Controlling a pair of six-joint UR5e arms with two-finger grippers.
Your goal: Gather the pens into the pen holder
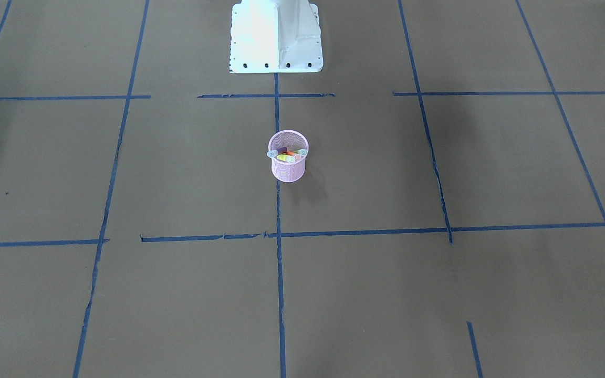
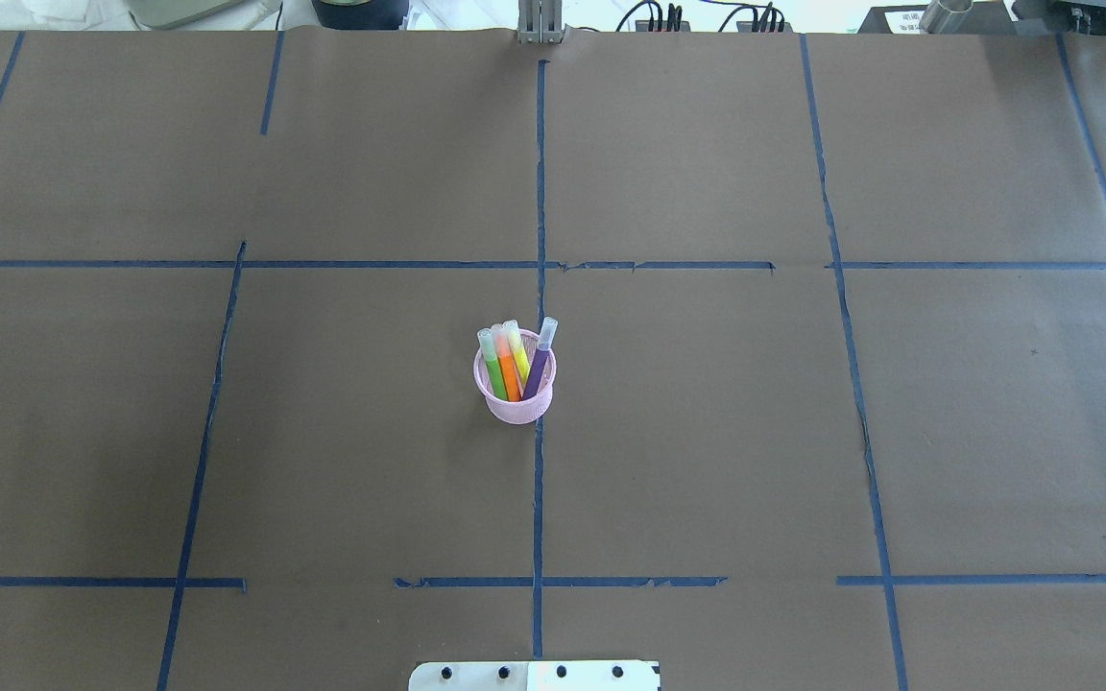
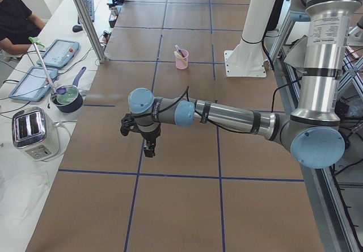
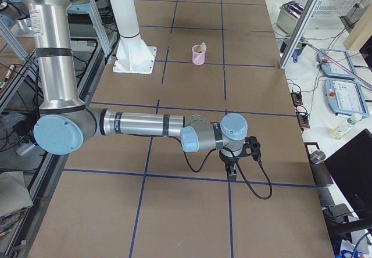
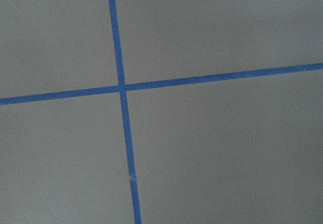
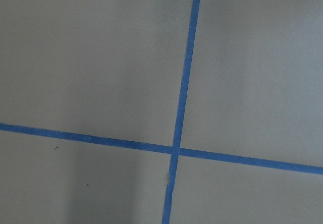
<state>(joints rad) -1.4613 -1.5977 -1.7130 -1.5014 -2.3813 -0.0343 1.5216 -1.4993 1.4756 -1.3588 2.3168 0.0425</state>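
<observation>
The pink mesh pen holder (image 2: 515,407) stands upright at the middle of the table, on the centre tape line; it also shows in the front-facing view (image 1: 288,169). Inside it stand a green pen (image 2: 493,372), an orange pen (image 2: 509,372), a yellowish pen (image 2: 519,353) and a purple pen (image 2: 539,367), cap ends up. My left gripper (image 3: 148,147) hangs over the table far from the holder, and so does my right gripper (image 4: 231,171). Each shows only in a side view, so I cannot tell if it is open or shut. Both wrist views show only paper and tape.
The white robot base (image 1: 276,37) is bolted at the table's robot-side edge. Blue tape lines (image 2: 540,192) cross the brown paper. A side table beyond my left arm holds a toaster (image 3: 33,133) and a pot (image 3: 67,97); it also holds tablets (image 4: 343,95).
</observation>
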